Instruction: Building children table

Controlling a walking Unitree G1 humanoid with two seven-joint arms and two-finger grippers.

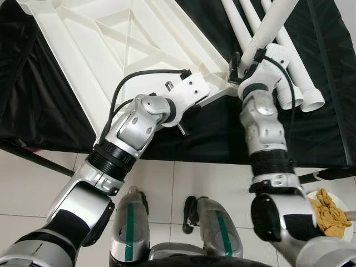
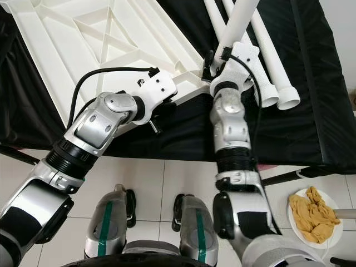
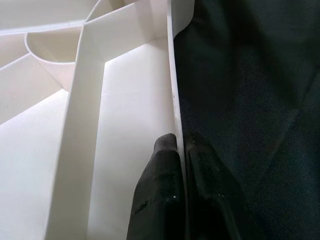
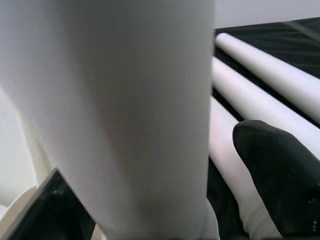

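Upturned white tabletop point(image 1: 111, 44) lying on the black-draped bench point(image 1: 50, 111). Left end effector point(image 3: 181, 150) pinched shut on tabletop's near rim. Right end effector point(image 4: 150, 210) apparently open around a white leg point(image 1: 267, 33), at tabletop's near corner, beside spare legs point(image 2: 267, 61).

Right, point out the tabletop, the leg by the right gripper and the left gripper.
tabletop point(image 1: 83, 50), left eye view, ribbed underside.
leg by the right gripper, right eye view, tube shaft.
left gripper point(image 3: 181, 150), left wrist view, fingertips pinching the rim.
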